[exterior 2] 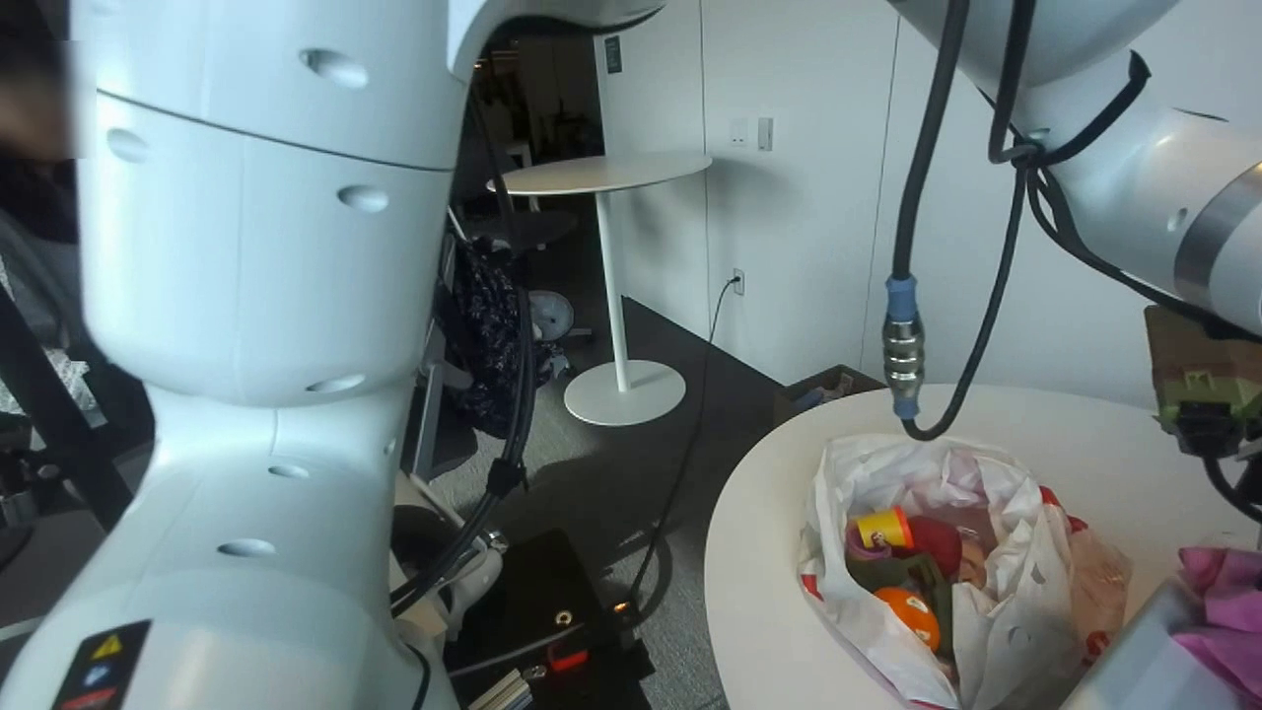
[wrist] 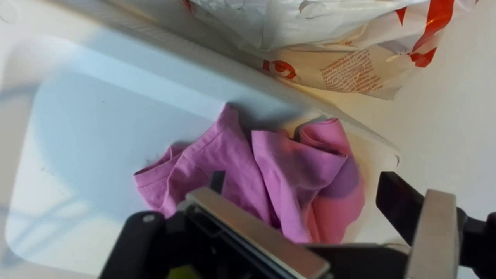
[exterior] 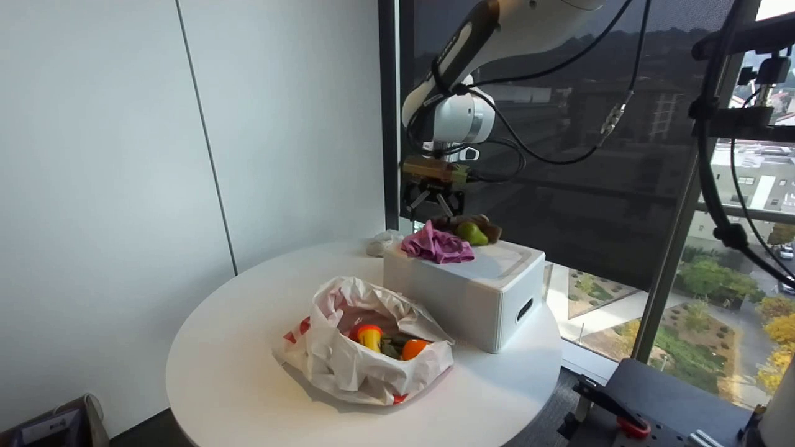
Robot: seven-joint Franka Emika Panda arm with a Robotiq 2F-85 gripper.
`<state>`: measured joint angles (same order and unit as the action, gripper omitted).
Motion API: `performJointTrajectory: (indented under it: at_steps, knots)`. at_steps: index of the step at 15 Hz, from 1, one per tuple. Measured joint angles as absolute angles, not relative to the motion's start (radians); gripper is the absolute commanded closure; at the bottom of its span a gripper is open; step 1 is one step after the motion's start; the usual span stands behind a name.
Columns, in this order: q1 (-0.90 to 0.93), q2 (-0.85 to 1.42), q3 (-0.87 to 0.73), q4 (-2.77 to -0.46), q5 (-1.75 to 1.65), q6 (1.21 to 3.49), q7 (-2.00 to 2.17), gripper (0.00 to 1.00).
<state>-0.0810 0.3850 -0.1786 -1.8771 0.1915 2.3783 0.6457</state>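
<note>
My gripper (exterior: 436, 208) hangs above the far end of a white box, with its jaws spread and nothing between them. Below it lies a crumpled pink-purple cloth (exterior: 438, 243) on the box top. The wrist view shows this cloth (wrist: 240, 162) between and beyond the open fingers (wrist: 399, 201), at a lower level; I see no contact. A green pear (exterior: 472, 234) rests beside the cloth, against a brown soft-looking item (exterior: 490, 225). In an exterior view only the cloth's edge (exterior 2: 1223, 631) shows, and the fingers are out of frame.
The white box (exterior: 447, 304) stands on a round white table (exterior: 236, 347). Beside it, an open plastic bag (exterior: 366, 379) holds a yellow tub (exterior 2: 882, 530), an orange (exterior 2: 909, 616) and other items. A small whitish object (exterior: 382, 243) sits behind the box. Window and wall are close.
</note>
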Motion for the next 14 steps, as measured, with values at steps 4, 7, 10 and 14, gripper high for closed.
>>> performJointTrajectory:
  at_steps: [4, 7, 10, 14]
  knots:
    - [-0.094, 0.504, -0.207, -1.771, 0.195, 2.381, 0.804, 0.0]
    - [-0.098, 0.587, -0.221, -1.71, 0.194, 2.385, 0.862, 0.0]
    - [-0.097, 0.647, -0.224, -1.668, 0.176, 2.391, 0.895, 0.27]
    - [-0.091, 0.675, -0.225, -1.639, 0.153, 2.396, 0.913, 0.57]
